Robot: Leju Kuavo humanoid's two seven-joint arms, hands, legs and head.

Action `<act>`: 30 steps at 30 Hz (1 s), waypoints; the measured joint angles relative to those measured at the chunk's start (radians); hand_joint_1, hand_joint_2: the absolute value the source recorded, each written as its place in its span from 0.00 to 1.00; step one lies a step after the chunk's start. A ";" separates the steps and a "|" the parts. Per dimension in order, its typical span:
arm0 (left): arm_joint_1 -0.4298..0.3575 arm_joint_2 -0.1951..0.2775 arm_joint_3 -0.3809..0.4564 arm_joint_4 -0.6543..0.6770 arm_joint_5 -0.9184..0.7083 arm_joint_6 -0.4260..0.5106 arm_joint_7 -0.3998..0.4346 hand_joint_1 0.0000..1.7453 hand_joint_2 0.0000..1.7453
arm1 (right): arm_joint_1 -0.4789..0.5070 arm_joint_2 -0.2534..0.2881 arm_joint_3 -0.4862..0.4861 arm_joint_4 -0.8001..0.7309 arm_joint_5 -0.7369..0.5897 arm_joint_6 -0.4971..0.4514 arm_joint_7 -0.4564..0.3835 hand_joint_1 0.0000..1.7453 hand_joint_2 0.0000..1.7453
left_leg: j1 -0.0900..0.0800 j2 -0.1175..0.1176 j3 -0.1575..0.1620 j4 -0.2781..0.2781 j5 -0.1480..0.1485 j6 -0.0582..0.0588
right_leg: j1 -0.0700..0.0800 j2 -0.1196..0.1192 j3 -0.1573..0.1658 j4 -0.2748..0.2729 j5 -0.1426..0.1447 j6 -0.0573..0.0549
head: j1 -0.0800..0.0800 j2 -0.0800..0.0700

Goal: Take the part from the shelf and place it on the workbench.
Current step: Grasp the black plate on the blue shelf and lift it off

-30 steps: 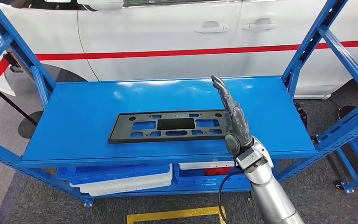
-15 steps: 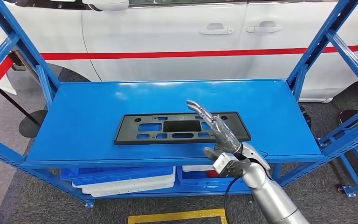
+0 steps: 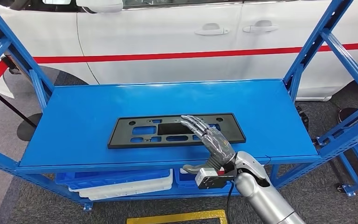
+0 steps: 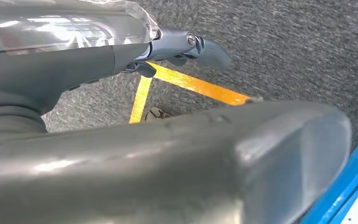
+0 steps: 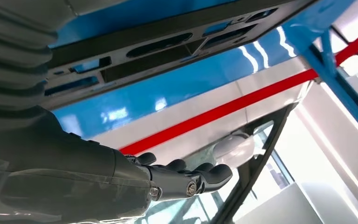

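Note:
The part is a flat black plate with several cut-outs [image 3: 140, 132], lying lengthwise on the blue shelf [image 3: 88, 102]. My right hand [image 3: 212, 142] reaches in from the front edge, palm down, fingers stretched over the plate's right half and the thumb hanging below the shelf's front edge. It holds nothing; I cannot tell whether the fingers touch the plate. The right wrist view shows the plate [image 5: 168, 44] close by, above the outstretched fingers [image 5: 200, 179] in the picture. My left hand [image 4: 121, 140] hangs over the grey floor with nothing in it.
A white car with a red stripe [image 3: 168, 37] stands right behind the shelf. Blue uprights [image 3: 312, 46] rise at both ends of the shelf. Blue and white bins [image 3: 121, 179] sit on the lower level. Yellow tape [image 3: 177, 217] marks the floor in front.
My right hand has tipped down from standing upright over the shelf's front to lying flat over the plate's right half. The view has shifted slightly.

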 joint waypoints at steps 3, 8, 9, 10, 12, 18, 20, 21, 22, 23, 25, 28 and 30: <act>0.000 -0.002 0.000 0.000 -0.001 0.002 -0.005 0.00 0.00 | -0.002 0.007 0.039 0.007 0.154 -0.124 0.053 0.00 1.00 | -0.002 -0.002 0.008 -0.021 0.000 0.019 | 0.002 0.001 -0.002 0.001 -0.001 0.015 | 0.000 0.000; -0.001 -0.008 0.000 0.000 -0.004 0.011 -0.014 0.00 0.00 | -0.014 0.044 0.118 0.038 0.376 -0.305 0.166 0.00 1.00 | -0.001 0.000 0.013 -0.031 0.006 0.042 | -0.005 -0.002 -0.096 0.208 -0.115 0.032 | 0.000 0.000; -0.001 -0.008 0.001 0.000 -0.005 0.013 -0.014 0.00 0.00 | -0.017 0.055 0.135 0.054 0.401 -0.325 0.183 0.00 1.00 | -0.002 0.000 0.013 -0.031 0.006 0.043 | -0.006 -0.002 -0.124 0.265 -0.133 0.034 | 0.000 0.000; 0.000 -0.009 0.001 0.000 -0.007 0.013 -0.014 0.00 0.00 | -0.022 0.066 0.150 0.072 0.421 -0.342 0.197 0.00 1.00 | -0.002 0.000 0.013 -0.030 0.005 0.043 | -0.006 -0.002 -0.137 0.288 -0.131 0.033 | 0.000 0.000; 0.001 -0.010 0.001 0.000 -0.012 0.014 -0.014 0.00 0.00 | -0.043 0.087 0.178 0.114 0.455 -0.376 0.220 0.00 1.00 | -0.003 -0.002 0.016 -0.028 0.003 0.041 | -0.006 -0.002 -0.108 0.219 -0.074 0.028 | 0.000 0.000; -0.001 -0.013 0.001 0.000 -0.021 0.022 -0.015 0.00 0.00 | -0.130 0.149 0.254 0.254 0.506 -0.444 0.268 0.00 1.00 | -0.007 -0.001 0.013 -0.023 -0.003 0.014 | 0.004 -0.003 -0.015 0.008 0.003 0.001 | 0.000 0.000; -0.001 -0.013 0.001 0.000 -0.021 0.023 -0.015 0.00 0.00 | -0.143 0.163 0.266 0.279 0.507 -0.448 0.269 0.00 1.00 | -0.005 -0.002 0.005 0.000 -0.021 0.002 | 0.000 -0.004 -0.010 0.000 0.007 -0.010 | 0.000 0.000; 0.000 -0.013 0.001 0.000 -0.021 0.023 -0.015 0.00 0.00 | -0.150 0.170 0.271 0.289 0.507 -0.450 0.269 0.00 1.00 | -0.003 -0.002 -0.012 0.038 -0.044 -0.004 | -0.002 -0.005 -0.008 -0.004 0.008 -0.015 | 0.000 0.000; 0.000 -0.013 0.001 0.000 -0.022 0.024 -0.015 0.00 0.00 | -0.156 0.176 0.276 0.300 0.509 -0.451 0.269 0.00 1.00 | -0.001 -0.002 -0.039 0.097 -0.074 -0.010 | -0.002 -0.006 -0.007 -0.006 0.009 -0.018 | 0.000 0.000; 0.000 -0.013 0.001 0.000 -0.022 0.025 -0.015 0.00 0.00 | -0.161 0.181 0.281 0.311 0.512 -0.452 0.270 0.00 1.00 | 0.000 -0.002 -0.072 0.166 -0.106 -0.014 | -0.001 -0.007 -0.006 -0.005 0.008 -0.021 | 0.000 0.000; 0.003 -0.013 0.001 0.000 -0.022 0.030 -0.015 0.00 0.00 | -0.169 0.191 0.295 0.339 0.519 -0.453 0.274 0.00 1.00 | 0.003 -0.002 -0.120 0.258 -0.130 -0.021 | 0.000 -0.006 -0.006 -0.005 0.007 -0.022 | 0.000 0.000; 0.004 -0.013 0.003 0.000 -0.022 0.039 -0.016 0.00 0.00 | -0.188 0.223 0.318 0.389 0.531 -0.455 0.290 0.00 1.00 | 0.006 -0.001 -0.064 0.130 -0.042 -0.021 | 0.000 -0.002 -0.002 -0.003 0.004 -0.018 | 0.000 0.000; 0.001 -0.013 0.003 0.000 -0.023 0.043 -0.017 0.00 0.00 | -0.205 0.247 0.334 0.419 0.549 -0.459 0.306 0.00 1.00 | 0.004 -0.002 -0.007 0.010 0.002 -0.012 | 0.004 0.000 -0.001 0.001 0.000 -0.010 | 0.000 0.000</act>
